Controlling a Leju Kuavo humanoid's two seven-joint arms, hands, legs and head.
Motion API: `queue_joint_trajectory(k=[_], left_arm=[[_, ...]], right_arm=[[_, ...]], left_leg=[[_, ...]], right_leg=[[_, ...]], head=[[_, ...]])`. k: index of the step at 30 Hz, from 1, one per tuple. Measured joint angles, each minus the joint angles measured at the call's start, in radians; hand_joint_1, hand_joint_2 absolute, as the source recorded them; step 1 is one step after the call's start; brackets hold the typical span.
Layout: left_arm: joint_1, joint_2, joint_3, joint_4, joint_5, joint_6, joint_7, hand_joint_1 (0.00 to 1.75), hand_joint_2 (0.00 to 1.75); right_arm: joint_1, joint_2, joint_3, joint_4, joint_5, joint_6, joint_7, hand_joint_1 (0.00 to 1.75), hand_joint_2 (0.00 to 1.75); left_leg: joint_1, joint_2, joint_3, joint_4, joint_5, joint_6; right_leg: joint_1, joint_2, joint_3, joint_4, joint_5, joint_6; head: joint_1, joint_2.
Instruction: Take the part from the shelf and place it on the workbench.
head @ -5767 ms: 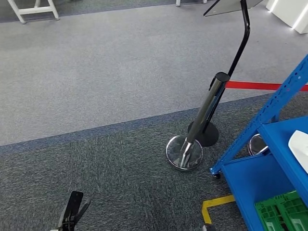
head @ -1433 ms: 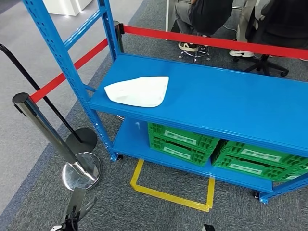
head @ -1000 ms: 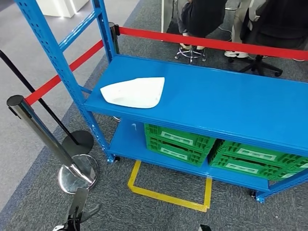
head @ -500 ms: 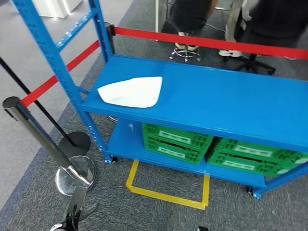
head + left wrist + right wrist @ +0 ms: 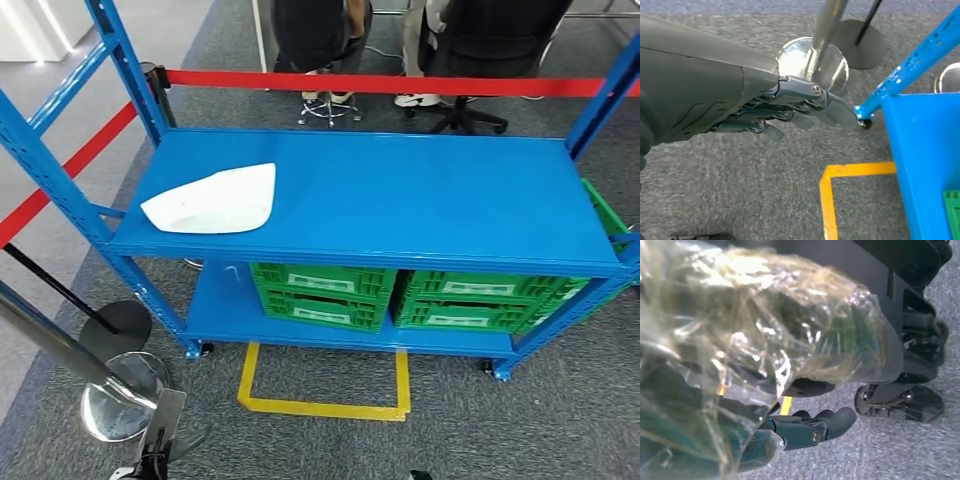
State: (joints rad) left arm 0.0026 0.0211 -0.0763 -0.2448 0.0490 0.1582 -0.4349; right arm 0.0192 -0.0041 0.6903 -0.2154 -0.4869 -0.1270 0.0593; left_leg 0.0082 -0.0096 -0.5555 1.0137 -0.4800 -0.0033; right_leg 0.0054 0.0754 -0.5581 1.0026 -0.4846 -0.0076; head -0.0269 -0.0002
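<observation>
Right now, from the head view, the white part (image 5: 213, 201) lies flat on the top level of the blue shelf (image 5: 423, 200), toward the end nearest the chrome post (image 5: 113, 400) and close to the shelf's front edge. Two stacks of green crates (image 5: 324, 293) sit side by side on the shelf's lower level, and a yellow floor marking (image 5: 324, 385) lies on the carpet just in front of the shelf. A red barrier tape (image 5: 377, 83) runs behind the shelf, with seated people beyond it. The left hand (image 5: 162, 445) hangs low beside the chrome post, well short of the shelf. In the left wrist view, the left hand (image 5: 791, 107) holds nothing, its fingers stretched out nearly straight and slightly apart, above the carpet near the shelf's corner foot. In the right wrist view, the right hand (image 5: 813, 427) hangs beside the robot's body with crinkled clear plastic wrap (image 5: 753, 330) around the wrist; its fingers look loosely extended with nothing in them. As for risk, the part looks thin and smooth, so a one-sided grasp could let it slide or tip off the shelf's front edge, and the shelf's upright near the part could catch the left arm on the reach. The crates carry pale label panels, but no writing on them is legible.
</observation>
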Motion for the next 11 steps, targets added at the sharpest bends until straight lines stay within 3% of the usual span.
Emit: queue_joint_trajectory(k=[2,4,5,6,8,9,10,11], left_arm=[[-0.003,-0.002,0.000,0.000,0.000,0.001,0.001,0.00,1.75],[-0.003,-0.004,0.000,0.000,-0.001,0.002,0.002,0.00,1.75],[-0.003,-0.005,0.000,0.000,-0.001,0.003,0.002,0.00,1.75],[-0.002,-0.005,0.000,0.000,-0.001,0.003,0.002,0.00,1.31],[0.000,-0.004,0.000,0.000,-0.001,0.005,0.002,0.00,1.31],[0.000,-0.005,0.000,0.000,-0.001,0.006,0.002,0.00,1.31],[0.000,-0.006,0.000,0.001,0.000,0.007,0.003,0.00,1.75],[0.000,-0.007,0.000,0.001,0.000,0.008,0.003,0.00,1.75]], right_arm=[[0.001,0.000,0.000,0.001,-0.001,0.000,0.005,0.00,0.00],[0.002,0.000,0.001,0.002,-0.001,0.000,0.009,0.00,0.00],[0.000,-0.001,0.001,0.002,-0.002,-0.001,0.011,0.00,0.00],[-0.001,-0.001,0.002,0.003,-0.002,-0.004,0.013,0.00,0.00],[-0.003,0.000,0.002,0.004,-0.003,-0.014,0.021,0.00,0.00],[-0.003,0.000,0.002,0.004,-0.003,-0.019,0.026,0.00,0.00],[-0.003,0.000,0.002,0.005,-0.003,-0.024,0.032,0.00,0.44],[-0.004,0.000,0.002,0.005,-0.003,-0.027,0.035,0.00,0.58]], left_leg=[[0.001,0.001,0.000,-0.010,-0.002,0.007],[0.005,0.004,0.001,-0.017,0.003,0.018],[0.007,0.007,0.002,-0.021,0.005,0.022],[0.006,0.009,0.002,-0.021,0.005,0.025],[0.005,0.015,0.001,-0.021,0.004,0.027],[0.004,0.017,0.001,-0.021,0.004,0.027],[0.004,0.018,0.002,-0.021,0.004,0.026],[0.004,0.018,0.002,-0.020,0.004,0.026]], right_leg=[[0.000,0.002,-0.006,-0.001,0.001,0.011],[0.000,-0.018,-0.020,0.023,-0.020,0.023],[-0.001,-0.032,-0.039,0.065,-0.047,0.028],[-0.003,-0.049,-0.068,0.126,-0.080,0.033],[-0.008,-0.063,-0.126,0.254,-0.132,0.041],[-0.010,-0.066,-0.139,0.281,-0.135,0.044],[-0.011,-0.067,-0.133,0.270,-0.118,0.045],[-0.012,-0.067,-0.128,0.260,-0.107,0.046]], head=[[0.000,0.000],[0.004,0.000],[0.007,0.000],[0.011,0.000],[0.013,0.000],[0.014,0.000],[0.014,0.000],[0.014,0.000]])
